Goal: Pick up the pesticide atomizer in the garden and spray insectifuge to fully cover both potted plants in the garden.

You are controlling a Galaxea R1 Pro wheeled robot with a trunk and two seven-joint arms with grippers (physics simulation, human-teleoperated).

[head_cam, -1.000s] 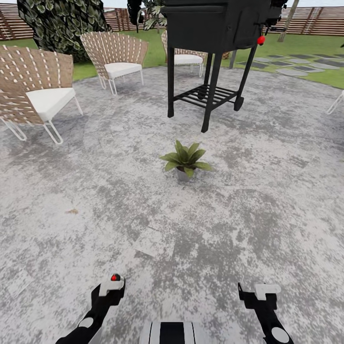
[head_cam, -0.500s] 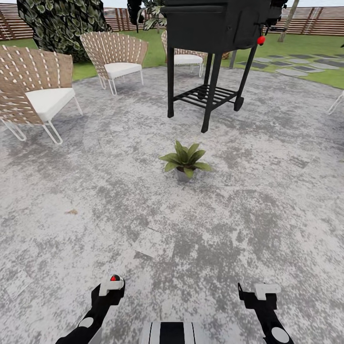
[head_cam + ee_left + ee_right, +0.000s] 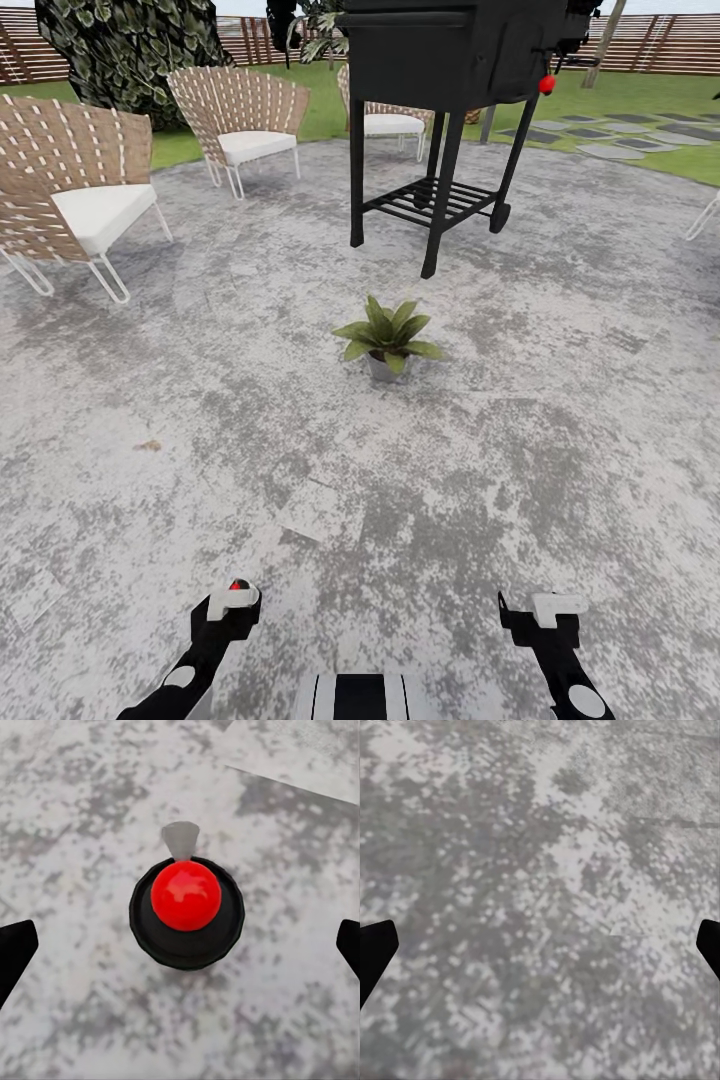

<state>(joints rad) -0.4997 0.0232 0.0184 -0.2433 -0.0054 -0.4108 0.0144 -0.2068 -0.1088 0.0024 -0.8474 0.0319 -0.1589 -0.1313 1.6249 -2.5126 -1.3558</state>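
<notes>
One potted plant [image 3: 388, 340], a rosette of pointed green leaves in a small grey pot, stands on the stone patio [image 3: 560, 420] ahead of me, in front of the grill. The pesticide atomizer [image 3: 187, 913] is seen from above as a dark round body with a pale nozzle and a red ball on top, standing on the patio. My left gripper [image 3: 180, 949] hangs open over it, fingers [image 3: 13, 949] wide apart and clear of it. In the head view its red top [image 3: 238, 585] peeks out beside the left gripper [image 3: 232, 603]. My right gripper [image 3: 545, 605] is open over bare stone [image 3: 540, 870].
A black grill [image 3: 440, 60] on legs stands behind the plant. Wicker chairs [image 3: 80, 190] [image 3: 240, 115] line the patio's left and back. A dark shrub [image 3: 120, 45], lawn [image 3: 640, 100] with stepping stones and a slatted fence [image 3: 660, 40] lie beyond.
The whole view has crept slightly forward, so the patio, plant and the atomizer's red top sit a little lower in the picture. Both grippers hold their pose.
</notes>
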